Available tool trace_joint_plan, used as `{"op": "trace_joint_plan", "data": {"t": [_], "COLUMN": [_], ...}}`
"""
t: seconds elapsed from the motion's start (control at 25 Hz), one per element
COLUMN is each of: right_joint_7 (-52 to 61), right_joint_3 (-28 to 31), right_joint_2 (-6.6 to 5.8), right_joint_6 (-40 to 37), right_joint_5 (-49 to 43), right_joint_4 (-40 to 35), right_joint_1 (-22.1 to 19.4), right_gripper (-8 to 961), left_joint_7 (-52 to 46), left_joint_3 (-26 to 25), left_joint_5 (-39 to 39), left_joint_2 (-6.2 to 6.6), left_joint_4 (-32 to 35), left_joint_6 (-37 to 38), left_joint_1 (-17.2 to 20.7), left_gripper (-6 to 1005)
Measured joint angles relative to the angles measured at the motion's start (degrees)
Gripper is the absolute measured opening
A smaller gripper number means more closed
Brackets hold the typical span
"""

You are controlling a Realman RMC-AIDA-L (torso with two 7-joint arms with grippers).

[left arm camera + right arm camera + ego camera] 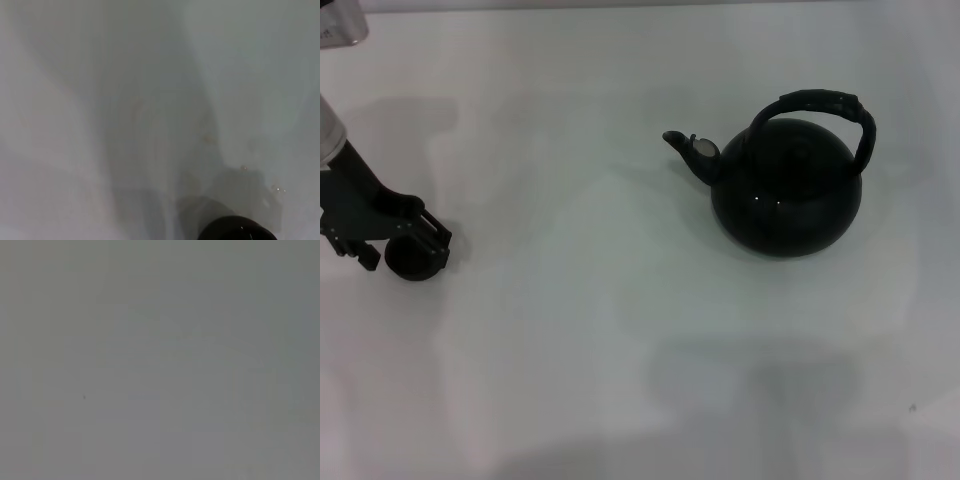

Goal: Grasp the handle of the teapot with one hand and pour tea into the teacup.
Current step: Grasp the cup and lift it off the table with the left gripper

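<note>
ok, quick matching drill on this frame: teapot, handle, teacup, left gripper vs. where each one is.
Things:
1. teapot
2. handle
3. teacup
4. left gripper

Places:
A. arched over the pot's round body
B. at the table's left edge, around the small cup
C. standing right of centre, spout pointing left
D. low at the left, between dark fingers

Pairs: 1-C, 2-A, 3-D, 4-B

The right gripper is not in view.

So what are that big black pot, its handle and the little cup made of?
The teapot looks like glossy enamelled metal or glazed ceramic, given its bright glints. Its handle looks matte and wrapped, perhaps cord or rubber. The teacup, at the left gripper, looks dark and dull; its material is unclear.
</note>
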Motion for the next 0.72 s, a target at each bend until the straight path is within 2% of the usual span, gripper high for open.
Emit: {"op": "trace_joint_plan", "data": {"t": [0.72], "right_joint_7": [-0.11], "right_joint_3": [0.0], "right_joint_2": [0.0], "right_joint_6": [0.0], "right_joint_5": [0.0], "right_joint_4": [-0.16], "right_joint_1": [0.0], "right_gripper": [740], "left_joint_7": [0.32], "left_joint_3": [0.0], "left_joint_5": [0.0], "left_joint_2": [0.23], "left_joint_4": [0.0], "left_joint_6": [0.73], "left_joint_1": [0.09], "left_gripper": [876]}}
